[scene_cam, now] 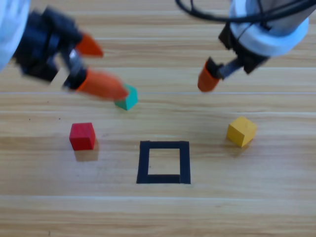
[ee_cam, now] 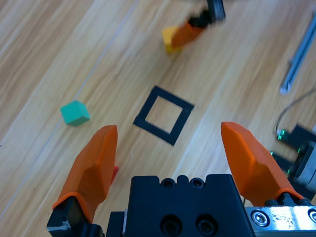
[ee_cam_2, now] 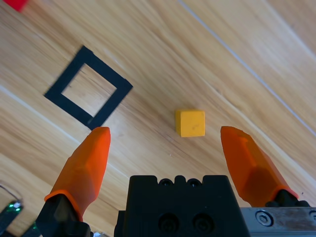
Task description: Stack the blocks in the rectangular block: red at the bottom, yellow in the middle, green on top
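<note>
The red cube sits left of the black tape frame. To the frame's right lies the yellow cube. The green cube lies behind the frame, partly hidden by one finger of my left gripper, which hovers open above it at the upper left. In the left wrist view the left gripper holds nothing, with the green cube ahead to its left. My right gripper hangs open and empty over the yellow cube. From above, only one finger of it shows.
Bare wood shows inside the frame. A corner of the red cube shows at the right wrist view's top left. Black cables hang from the right arm at the top.
</note>
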### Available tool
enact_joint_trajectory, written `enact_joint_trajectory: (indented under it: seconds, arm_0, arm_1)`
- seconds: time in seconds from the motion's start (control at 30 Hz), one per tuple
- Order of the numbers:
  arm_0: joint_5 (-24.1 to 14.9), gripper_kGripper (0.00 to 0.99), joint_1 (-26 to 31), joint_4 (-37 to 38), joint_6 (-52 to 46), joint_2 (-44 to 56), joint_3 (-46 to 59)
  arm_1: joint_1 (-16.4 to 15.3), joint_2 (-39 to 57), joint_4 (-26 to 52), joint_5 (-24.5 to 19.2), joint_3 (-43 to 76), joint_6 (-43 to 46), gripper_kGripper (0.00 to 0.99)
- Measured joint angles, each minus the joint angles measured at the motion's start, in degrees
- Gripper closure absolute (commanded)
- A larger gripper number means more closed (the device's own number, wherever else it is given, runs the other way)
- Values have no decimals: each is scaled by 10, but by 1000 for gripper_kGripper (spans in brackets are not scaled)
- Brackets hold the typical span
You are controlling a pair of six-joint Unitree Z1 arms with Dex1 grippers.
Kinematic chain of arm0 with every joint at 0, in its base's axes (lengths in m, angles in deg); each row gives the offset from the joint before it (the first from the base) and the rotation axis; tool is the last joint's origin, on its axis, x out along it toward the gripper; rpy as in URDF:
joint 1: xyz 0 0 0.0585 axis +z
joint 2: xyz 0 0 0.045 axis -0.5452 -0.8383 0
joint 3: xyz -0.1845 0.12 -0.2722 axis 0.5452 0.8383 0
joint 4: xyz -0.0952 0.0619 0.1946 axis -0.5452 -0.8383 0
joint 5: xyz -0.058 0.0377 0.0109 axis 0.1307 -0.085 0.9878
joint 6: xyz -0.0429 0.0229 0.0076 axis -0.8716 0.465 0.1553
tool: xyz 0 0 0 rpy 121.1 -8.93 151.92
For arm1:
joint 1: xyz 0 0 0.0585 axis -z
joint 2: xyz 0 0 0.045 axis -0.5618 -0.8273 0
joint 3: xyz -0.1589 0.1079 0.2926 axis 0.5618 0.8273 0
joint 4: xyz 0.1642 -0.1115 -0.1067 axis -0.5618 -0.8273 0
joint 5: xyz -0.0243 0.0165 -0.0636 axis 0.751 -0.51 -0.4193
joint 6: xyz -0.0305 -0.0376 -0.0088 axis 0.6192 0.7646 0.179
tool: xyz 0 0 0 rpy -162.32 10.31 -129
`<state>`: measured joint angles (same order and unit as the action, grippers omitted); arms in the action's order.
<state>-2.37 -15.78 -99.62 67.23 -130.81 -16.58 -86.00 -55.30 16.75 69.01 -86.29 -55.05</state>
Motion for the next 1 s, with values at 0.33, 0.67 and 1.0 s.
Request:
enact_joint_trajectory:
  seconds: [0.33, 0.67, 1.0]
  arm_0:
    - [-76, 0, 31, -93, -231, -160, -187]
    - [-123, 0, 142, -156, -356, -275, -180]
    - [-139, 17, 175, -237, -416, -421, -257]
  arm_1:
    - [35, -34, -6, -18, 15, 52, 7]
    - [55, -83, -7, 23, 29, 116, 8]
    - [70, -87, -7, 27, 29, 144, 10]
